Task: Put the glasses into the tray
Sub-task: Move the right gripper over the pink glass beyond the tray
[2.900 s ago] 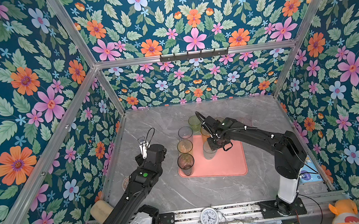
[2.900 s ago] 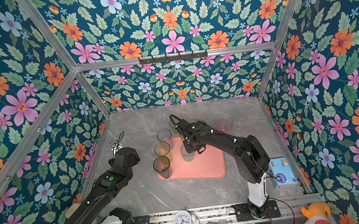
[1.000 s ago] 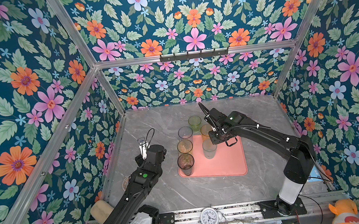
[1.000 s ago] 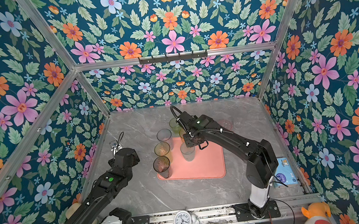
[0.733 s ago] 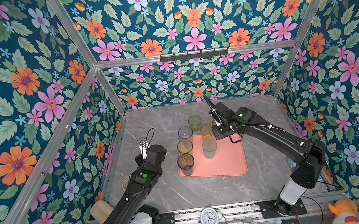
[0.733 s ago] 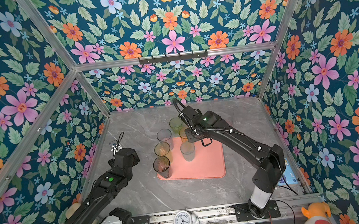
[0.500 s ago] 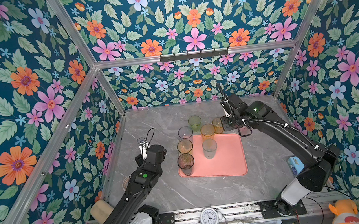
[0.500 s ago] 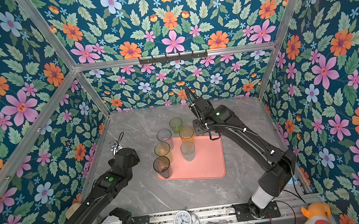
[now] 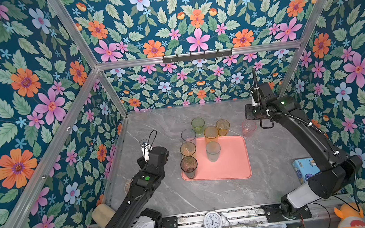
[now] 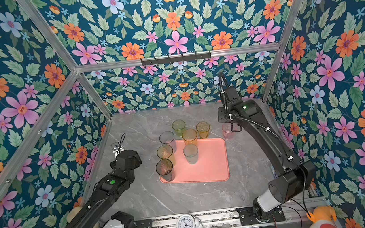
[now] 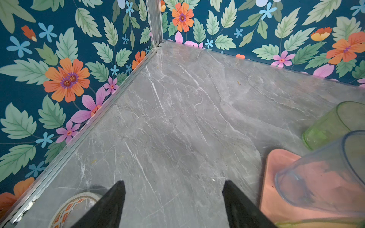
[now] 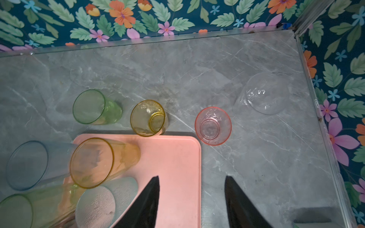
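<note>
- The tray (image 9: 234,166) lies flat on the grey marble table (image 9: 163,201), about mid-table in both top views
- Five tall glasses stand upright on it:
  - a smoky glass (image 9: 189,166) at the near left corner
  - an olive glass (image 9: 188,150) behind it along the left edge
  - a pale blue glass (image 9: 188,136) at the far left corner
  - a tall amber glass (image 9: 211,134) at the far edge
  - a frosted clear glass (image 9: 213,151) further in
- Three short glasses stand on the table beyond the tray's far edge:
  - a green glass (image 9: 198,125)
  - a short amber glass (image 9: 222,126) just beside the rim
  - a pink glass (image 9: 248,127) off the far right corner
- In the right wrist view a clear glass (image 12: 262,94) stands nearer the table's far right corner, apart from the pink glass
- The right gripper (image 12: 191,195) hangs above the tray's far right corner with its fingers spread and nothing between them; the pink glass lies ahead of the tips, untouched
- The left gripper (image 11: 173,197) has its fingers wide apart and empty over bare table to the left of the tray, with a roll of tape (image 11: 75,203) beside one finger
</note>
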You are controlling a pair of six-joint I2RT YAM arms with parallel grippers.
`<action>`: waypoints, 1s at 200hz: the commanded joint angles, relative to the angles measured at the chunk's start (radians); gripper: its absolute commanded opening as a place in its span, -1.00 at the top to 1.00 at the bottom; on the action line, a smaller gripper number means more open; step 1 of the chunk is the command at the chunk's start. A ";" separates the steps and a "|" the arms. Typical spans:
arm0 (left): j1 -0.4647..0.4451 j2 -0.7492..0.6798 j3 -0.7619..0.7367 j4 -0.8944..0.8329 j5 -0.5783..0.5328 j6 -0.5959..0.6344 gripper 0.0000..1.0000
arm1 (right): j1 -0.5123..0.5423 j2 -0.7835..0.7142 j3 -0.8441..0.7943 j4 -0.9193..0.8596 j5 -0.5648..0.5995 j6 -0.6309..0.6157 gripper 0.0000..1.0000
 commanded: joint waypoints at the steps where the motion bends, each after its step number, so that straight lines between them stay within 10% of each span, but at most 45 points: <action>1: 0.000 -0.002 0.007 -0.003 -0.011 0.003 -0.60 | -0.060 -0.001 -0.014 0.044 -0.024 -0.011 -0.13; 200: 0.000 -0.008 0.007 -0.020 -0.004 -0.008 -0.60 | -0.470 0.187 -0.075 0.240 -0.160 0.045 -0.17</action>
